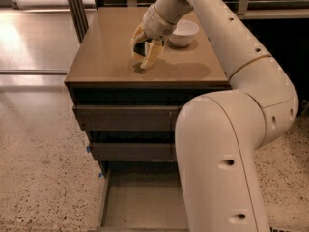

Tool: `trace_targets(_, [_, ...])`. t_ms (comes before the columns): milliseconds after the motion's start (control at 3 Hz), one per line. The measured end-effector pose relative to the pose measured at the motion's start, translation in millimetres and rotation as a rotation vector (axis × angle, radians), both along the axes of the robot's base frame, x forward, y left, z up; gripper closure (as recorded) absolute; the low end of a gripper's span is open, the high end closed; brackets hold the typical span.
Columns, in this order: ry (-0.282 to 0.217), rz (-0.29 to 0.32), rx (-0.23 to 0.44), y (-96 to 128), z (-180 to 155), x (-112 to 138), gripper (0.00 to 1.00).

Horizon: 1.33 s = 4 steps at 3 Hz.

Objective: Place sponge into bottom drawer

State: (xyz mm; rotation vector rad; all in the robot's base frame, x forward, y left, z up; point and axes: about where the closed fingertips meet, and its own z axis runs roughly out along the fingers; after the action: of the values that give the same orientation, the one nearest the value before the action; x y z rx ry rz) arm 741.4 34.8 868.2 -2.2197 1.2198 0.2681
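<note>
My gripper point(145, 53) hangs over the middle of the brown cabinet top point(104, 57), fingers pointing down, just above the surface. It is shut on the sponge point(142, 48), of which only a dark patch and a bit of yellow show between the pale fingers point(152, 53). The bottom drawer point(140, 204) is pulled open at the foot of the cabinet, directly below and nearer to the camera. Its flat grey floor is bare, and my arm point(227, 144) hides its right part.
A round white bowl point(184, 32) stands on the cabinet top just right of the gripper. Two closed dark-brown drawer fronts point(123, 118) point(128, 152) sit above the open drawer. Speckled floor point(43, 168) lies to the left; a dark post point(76, 6) stands at the back left.
</note>
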Motion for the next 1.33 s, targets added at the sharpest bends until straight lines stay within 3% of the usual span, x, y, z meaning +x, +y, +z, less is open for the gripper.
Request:
trace_targets(333, [0.035,0.072,0.042,19.8,9.5,-21.1,1.0])
trace_targets(667, [0.093,0.125,0.109,33.8,36.5,-63.6,1.0])
trace_targets(1000, [0.162,0.181,0.143,41.6,57.9,-118.3,1.0])
trace_targets(1333, [0.209,0.226,0.118,39.5,70.9,-170.6,1.0])
